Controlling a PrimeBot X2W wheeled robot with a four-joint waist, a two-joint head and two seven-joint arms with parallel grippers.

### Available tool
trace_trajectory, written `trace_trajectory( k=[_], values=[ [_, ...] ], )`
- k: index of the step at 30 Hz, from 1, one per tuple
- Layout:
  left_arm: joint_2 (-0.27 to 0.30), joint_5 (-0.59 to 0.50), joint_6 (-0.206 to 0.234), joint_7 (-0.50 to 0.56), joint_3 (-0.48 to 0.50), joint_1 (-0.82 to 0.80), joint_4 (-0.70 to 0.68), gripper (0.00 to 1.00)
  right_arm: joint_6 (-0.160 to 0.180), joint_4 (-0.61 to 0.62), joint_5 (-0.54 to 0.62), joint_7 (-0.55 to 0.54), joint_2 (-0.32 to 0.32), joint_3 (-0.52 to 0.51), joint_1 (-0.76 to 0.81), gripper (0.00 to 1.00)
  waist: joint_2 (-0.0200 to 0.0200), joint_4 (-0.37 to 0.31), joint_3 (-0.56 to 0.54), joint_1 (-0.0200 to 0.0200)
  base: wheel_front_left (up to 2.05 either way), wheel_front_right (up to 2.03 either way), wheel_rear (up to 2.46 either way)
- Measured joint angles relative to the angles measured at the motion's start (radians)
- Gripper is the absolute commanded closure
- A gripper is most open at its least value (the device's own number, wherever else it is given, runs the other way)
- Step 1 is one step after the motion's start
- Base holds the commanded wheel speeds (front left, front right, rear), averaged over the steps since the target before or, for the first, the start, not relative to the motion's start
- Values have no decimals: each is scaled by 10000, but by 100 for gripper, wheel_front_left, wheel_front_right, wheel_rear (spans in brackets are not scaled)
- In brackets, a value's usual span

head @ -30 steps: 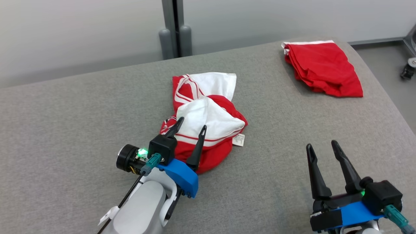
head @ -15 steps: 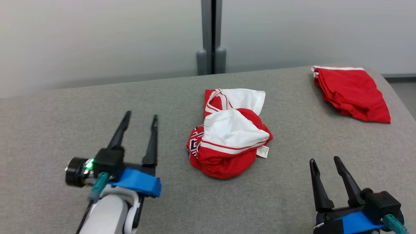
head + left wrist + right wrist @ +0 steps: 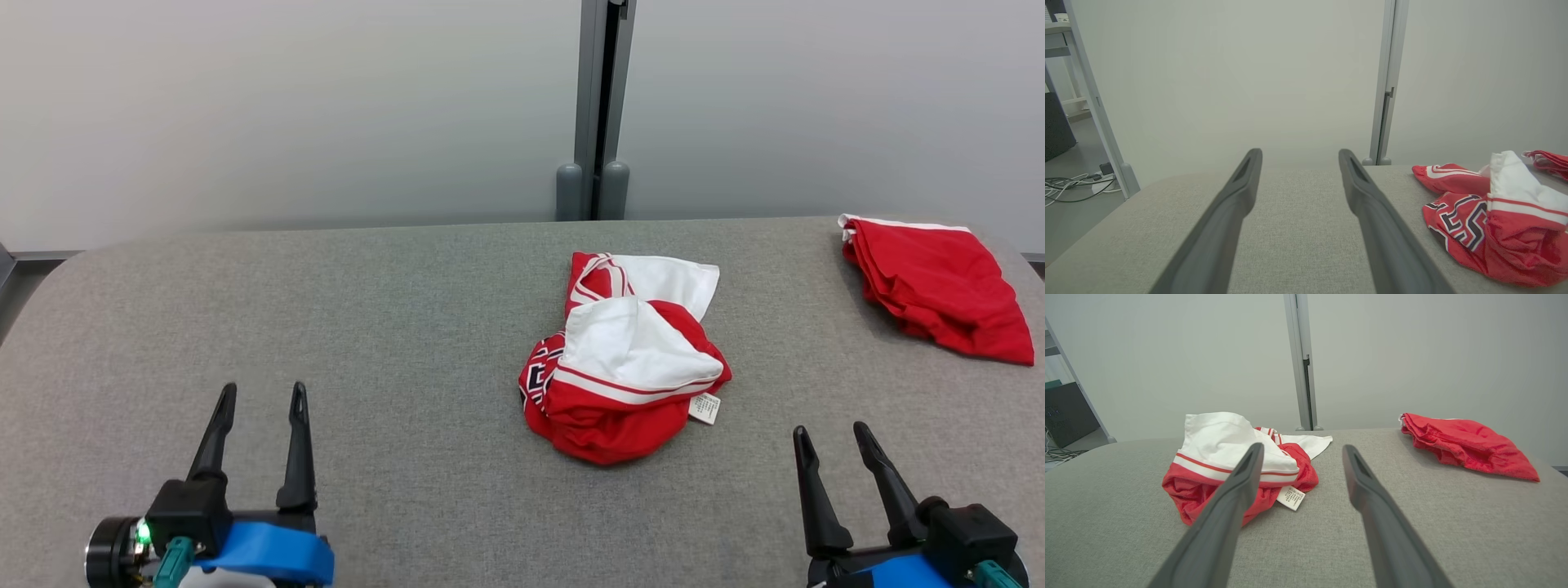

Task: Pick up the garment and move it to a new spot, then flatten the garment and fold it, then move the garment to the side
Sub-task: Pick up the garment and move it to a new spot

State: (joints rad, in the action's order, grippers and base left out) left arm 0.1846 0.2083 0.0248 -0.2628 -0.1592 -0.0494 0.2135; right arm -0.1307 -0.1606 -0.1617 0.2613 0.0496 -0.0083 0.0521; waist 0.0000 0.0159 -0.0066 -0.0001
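Observation:
A crumpled red and white garment (image 3: pixel 624 355) lies in a heap near the middle of the grey padded table (image 3: pixel 367 327), with a small white label sticking out at its right. It also appears at the right of the left wrist view as the garment (image 3: pixel 1490 220) and left of centre in the right wrist view as the garment (image 3: pixel 1237 465). My left gripper (image 3: pixel 263 396) stands open and empty at the lower left, well apart from the heap. Low at the right, my right gripper (image 3: pixel 833 435) is open too, holding nothing.
A second red garment (image 3: pixel 939 286), folded, lies at the table's far right corner, also seen as the folded garment (image 3: pixel 1466 443). A grey post (image 3: pixel 594 122) rises behind the table against a pale wall. Cables (image 3: pixel 1073 185) lie on the floor at the left.
My left gripper has drawn back from the heap to the lower left, open and empty. The head camera has shifted, so the whole scene sits further right and lower.

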Motion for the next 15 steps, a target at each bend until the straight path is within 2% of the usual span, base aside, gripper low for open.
trace_trajectory(
  k=[15],
  values=[
    [-385,-433,-512,0,631,522,332,0,2,-138,-82,-102,2,-155,380,0,0,41,-106,0,0,0,0]
  ],
)
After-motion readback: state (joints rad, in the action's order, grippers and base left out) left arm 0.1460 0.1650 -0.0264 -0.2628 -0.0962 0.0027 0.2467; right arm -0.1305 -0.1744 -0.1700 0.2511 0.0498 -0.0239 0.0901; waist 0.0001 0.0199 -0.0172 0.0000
